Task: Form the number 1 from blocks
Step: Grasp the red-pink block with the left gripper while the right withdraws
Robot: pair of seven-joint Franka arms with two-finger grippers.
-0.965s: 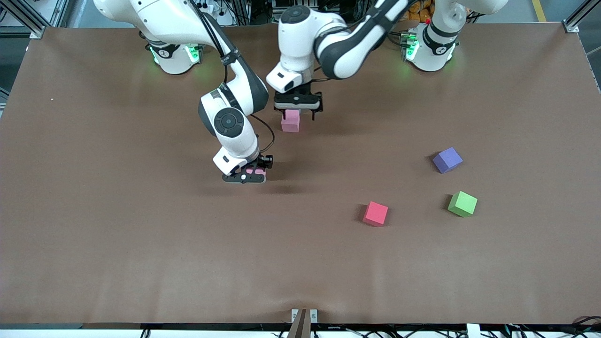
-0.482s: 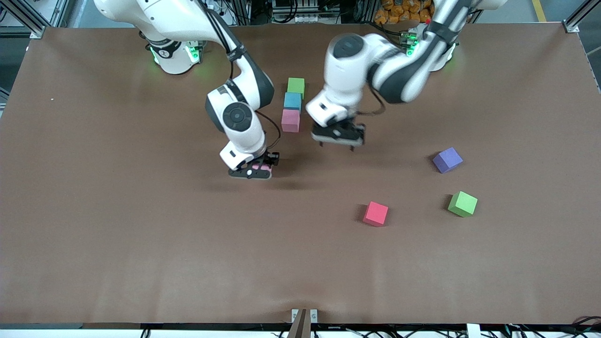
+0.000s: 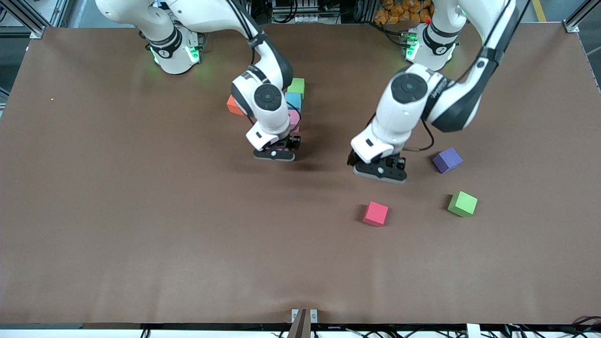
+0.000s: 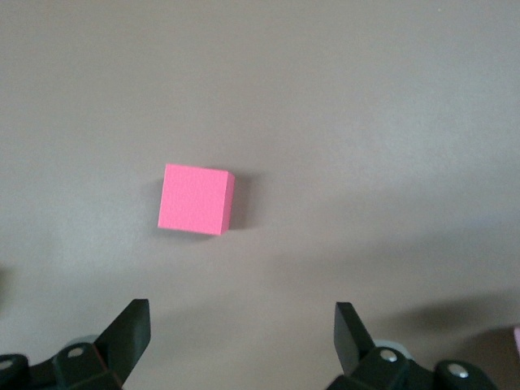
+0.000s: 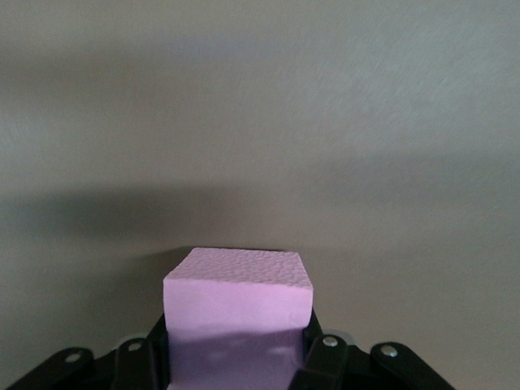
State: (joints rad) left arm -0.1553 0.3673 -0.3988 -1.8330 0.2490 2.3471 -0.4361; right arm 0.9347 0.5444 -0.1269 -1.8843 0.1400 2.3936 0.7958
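R gripper [image 3: 274, 154] clamps pink block [image 5: 237, 305]; should seat it at column's [image 3: 295, 99] 6 o'clock end. L gripper [image 3: 379, 172] gapes, empty, red block [image 3: 375, 213] at its 6 o'clock.

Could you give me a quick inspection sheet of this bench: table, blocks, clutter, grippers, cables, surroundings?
Surface: brown table, bare matte top.
Job's things: green block, light blue block and pink block lined up; red block loose.
Clutter: orange block, purple block, second green block.
Grippers: right gripper holds second pink block; left gripper open above the red block.
Cables: black cable at left wrist.
Surroundings: metal frame.
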